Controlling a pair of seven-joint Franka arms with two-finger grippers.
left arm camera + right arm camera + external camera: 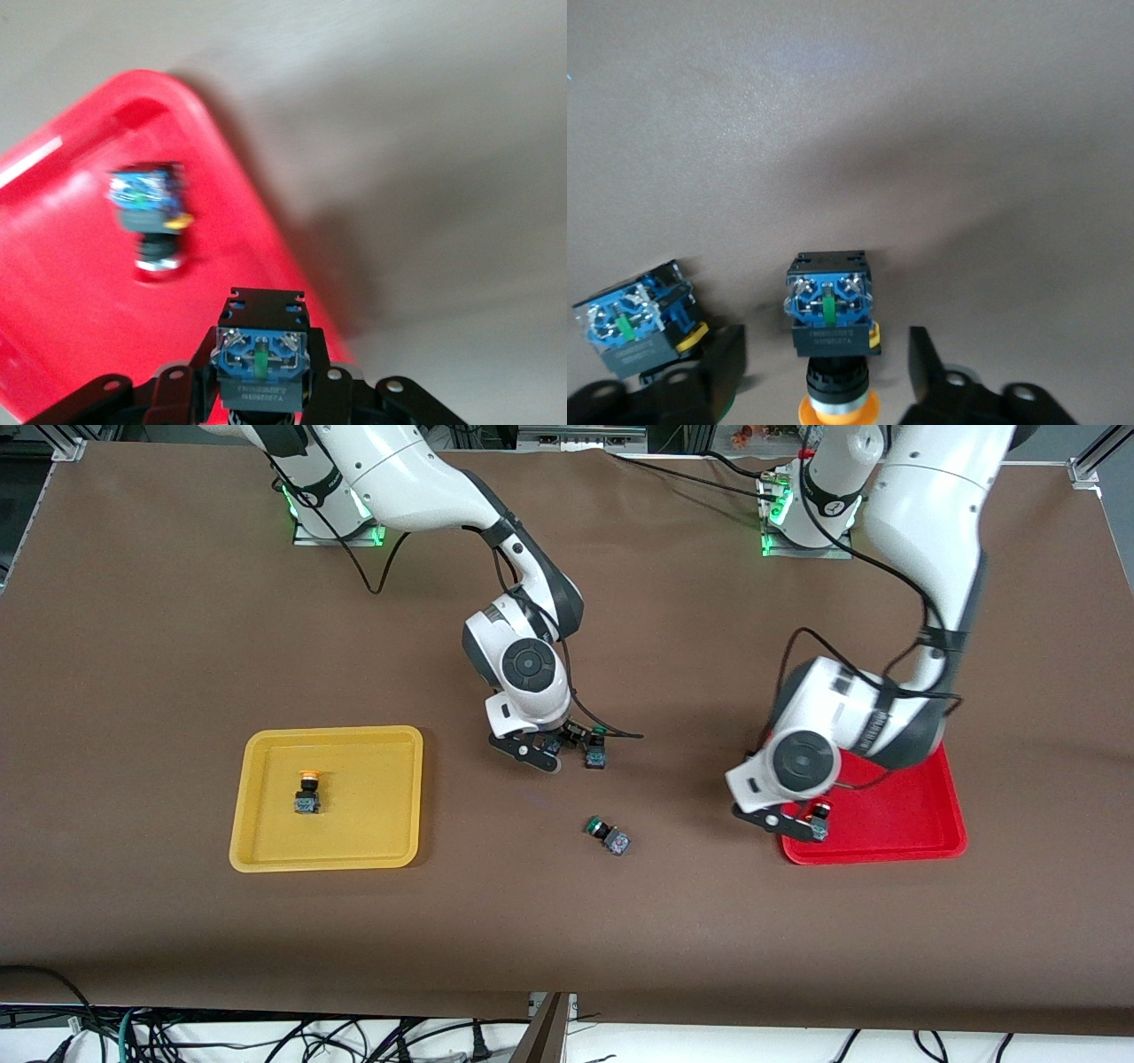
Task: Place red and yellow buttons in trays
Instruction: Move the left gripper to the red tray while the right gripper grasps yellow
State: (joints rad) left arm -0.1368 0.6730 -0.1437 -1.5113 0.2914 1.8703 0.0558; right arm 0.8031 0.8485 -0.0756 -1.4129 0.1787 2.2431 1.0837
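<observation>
My right gripper point(556, 746) is open low over the table's middle. In the right wrist view its fingers point(926, 363) stand on either side of a yellow-capped button point(831, 323) lying on the table, not touching it. My left gripper point(802, 824) is shut on a red-capped button point(821, 812), seen as a blue-and-black body point(261, 359), over the corner of the red tray point(921, 815). Another button point(151, 217) lies in the red tray point(71, 301); it shows beside the left gripper in the front view. The yellow tray point(372, 815) holds a yellow-capped button point(307, 791).
A green-capped switch point(596, 749) stands right beside the right gripper and also shows in the right wrist view point(638, 323). A second green-capped switch point(608, 835) lies on the brown table nearer the camera, between the two trays.
</observation>
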